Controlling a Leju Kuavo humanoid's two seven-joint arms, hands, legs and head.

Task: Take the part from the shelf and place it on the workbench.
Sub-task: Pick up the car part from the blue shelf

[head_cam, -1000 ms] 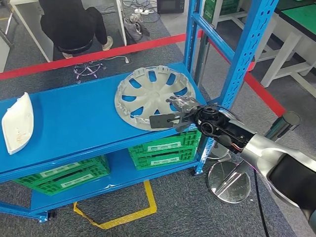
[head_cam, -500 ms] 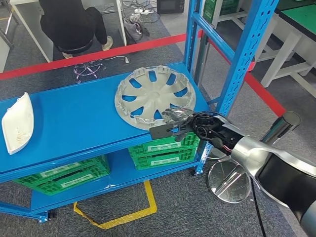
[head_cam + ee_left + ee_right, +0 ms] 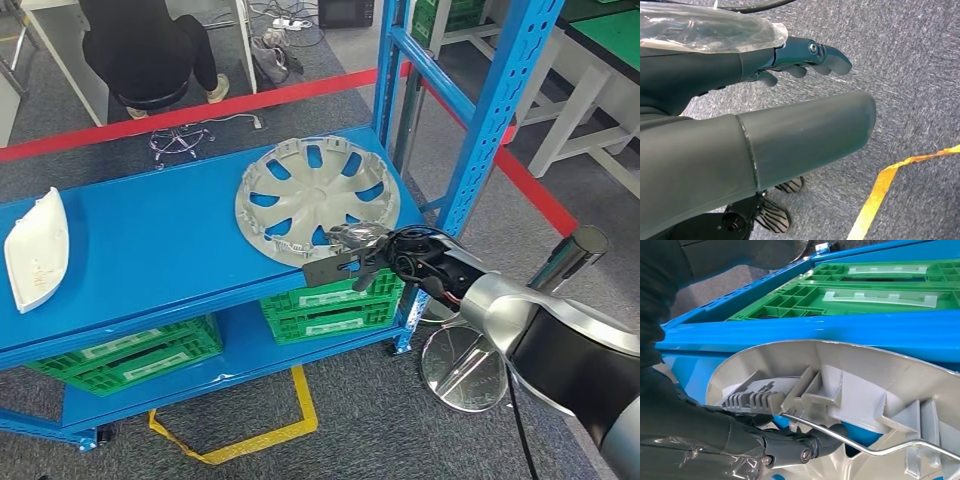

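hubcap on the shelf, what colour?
Silver-grey hubcap, blue shelf showing through its cutouts; clearest in the head view.

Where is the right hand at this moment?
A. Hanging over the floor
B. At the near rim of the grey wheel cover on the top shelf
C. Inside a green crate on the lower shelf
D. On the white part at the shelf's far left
B: in the head view the right hand sits at the near rim of the grey wheel cover, fingers over its inner side.
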